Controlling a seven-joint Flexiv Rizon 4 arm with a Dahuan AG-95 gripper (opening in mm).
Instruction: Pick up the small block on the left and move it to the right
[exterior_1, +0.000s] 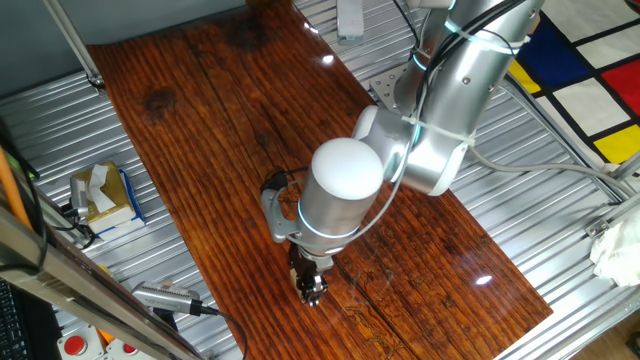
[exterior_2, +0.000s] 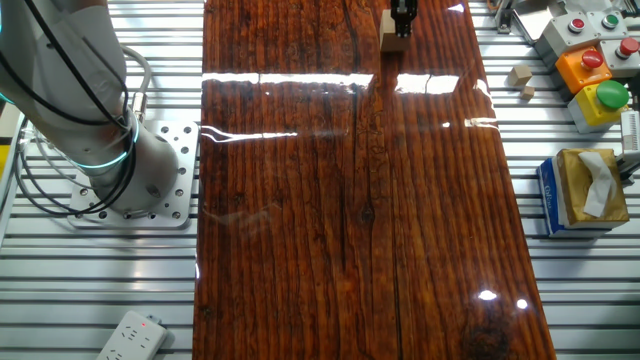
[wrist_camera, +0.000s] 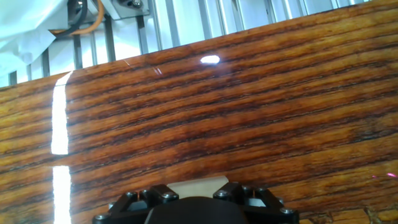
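A robotics lab: aluminium-profile bench (exterior_1: 560, 200), emergency-stop buttons (exterior_2: 598, 80), bolted arm base (exterior_2: 160, 175).

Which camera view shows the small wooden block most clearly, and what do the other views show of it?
The other fixed view shows it best: the small block is seen partly at the board's far end, under the gripper. The hand view shows only a pale sliver between the fingers. In the one fixed view the arm and gripper hide it.

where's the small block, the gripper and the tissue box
small block (exterior_2: 393, 42): other fixed view, front face.
gripper (exterior_2: 402, 30): other fixed view, between the fingertips at the block's top.
tissue box (exterior_2: 585, 190): other fixed view, tan top.
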